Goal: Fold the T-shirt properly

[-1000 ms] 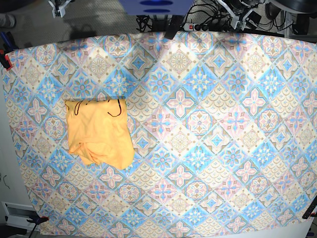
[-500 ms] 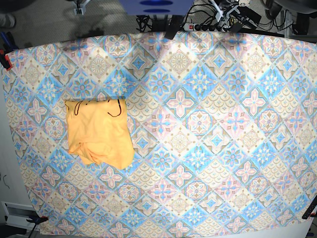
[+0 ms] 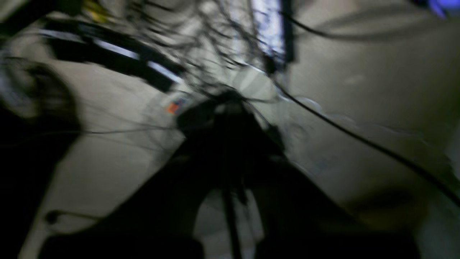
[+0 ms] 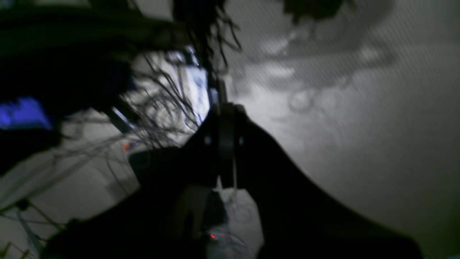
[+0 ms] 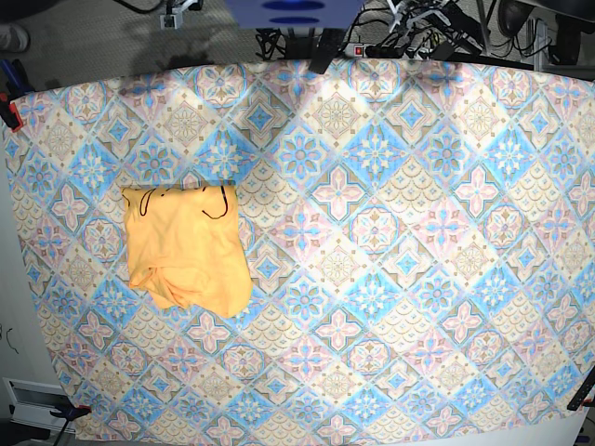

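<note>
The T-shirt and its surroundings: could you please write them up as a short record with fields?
item: T-shirt, yellow-orange, folded into a compact bundle
lower edge: bunched, not flat
surface: tile-patterned cloth
position: left part of the base view
contact: neither gripper touches it
left gripper: shut, empty, off the cloth
right gripper: shut, empty, off the cloth

T-shirt lies on cloth, left.

Yellow-orange T-shirt, folded, lying flat, left side

Base overhead; wrist views face floorward.
</note>
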Robot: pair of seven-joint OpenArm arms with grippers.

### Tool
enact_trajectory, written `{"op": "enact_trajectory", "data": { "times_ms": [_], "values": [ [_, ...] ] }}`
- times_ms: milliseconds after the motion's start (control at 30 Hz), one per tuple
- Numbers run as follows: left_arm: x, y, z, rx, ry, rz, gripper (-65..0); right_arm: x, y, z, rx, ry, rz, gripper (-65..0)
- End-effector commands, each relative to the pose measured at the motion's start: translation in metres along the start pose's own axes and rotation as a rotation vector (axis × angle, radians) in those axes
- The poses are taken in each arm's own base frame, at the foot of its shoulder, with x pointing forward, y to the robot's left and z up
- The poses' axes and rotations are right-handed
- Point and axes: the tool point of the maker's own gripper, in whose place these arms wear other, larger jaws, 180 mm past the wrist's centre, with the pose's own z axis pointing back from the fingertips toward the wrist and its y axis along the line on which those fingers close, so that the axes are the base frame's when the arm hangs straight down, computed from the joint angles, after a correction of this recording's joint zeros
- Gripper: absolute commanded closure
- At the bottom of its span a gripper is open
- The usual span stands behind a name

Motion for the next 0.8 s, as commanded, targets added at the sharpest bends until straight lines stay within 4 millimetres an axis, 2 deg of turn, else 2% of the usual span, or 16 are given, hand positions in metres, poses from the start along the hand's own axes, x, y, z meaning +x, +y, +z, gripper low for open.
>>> {"op": "enact_trajectory", "data": {
  "times_ms": [0, 67, 133, 200, 267, 333, 467, 567, 767],
  "values": [
    [-0.001, -0.008, -0.001, -0.014, -0.001, 0.003, -0.5, 0.000, 0.001, 0.001, 0.004, -0.005, -0.001, -0.2],
    [0.014, -0.009, -0.003, -0.003, -0.022, 0.010, -0.3, 0.006, 0.015, -0.006, 0.022, -0.019, -0.016, -0.2],
    [0.018, -0.008, -0.004, 0.010, -0.029, 0.013, -0.3, 0.011, 0.027, -0.010, 0.038, -0.029, -0.028, -0.2],
    [0.023, -0.007, -0.004, 0.019, -0.037, 0.008, -0.4, 0.010, 0.029, -0.010, 0.040, -0.029, -0.031, 0.0],
    [0.036, -0.002, -0.005, 0.028, -0.055, 0.002, -0.4, 0.008, 0.053, -0.014, 0.070, -0.030, -0.057, 0.0],
    [0.039, -0.001, -0.005, 0.030, -0.058, 0.001, -0.4, 0.006, 0.063, -0.015, 0.084, -0.028, -0.067, 0.0],
    [0.039, -0.001, -0.005, 0.030, -0.058, 0.001, -0.6, 0.007, 0.063, -0.015, 0.079, -0.036, -0.083, 0.0],
    [0.039, 0.001, -0.005, 0.033, -0.057, 0.001, -0.8, 0.008, 0.083, -0.018, 0.079, -0.052, -0.182, -0.1],
    [0.038, 0.002, -0.005, 0.034, -0.057, 0.000, -0.8, 0.011, 0.085, -0.019, 0.076, -0.067, -0.203, -0.2]
  ]
}}
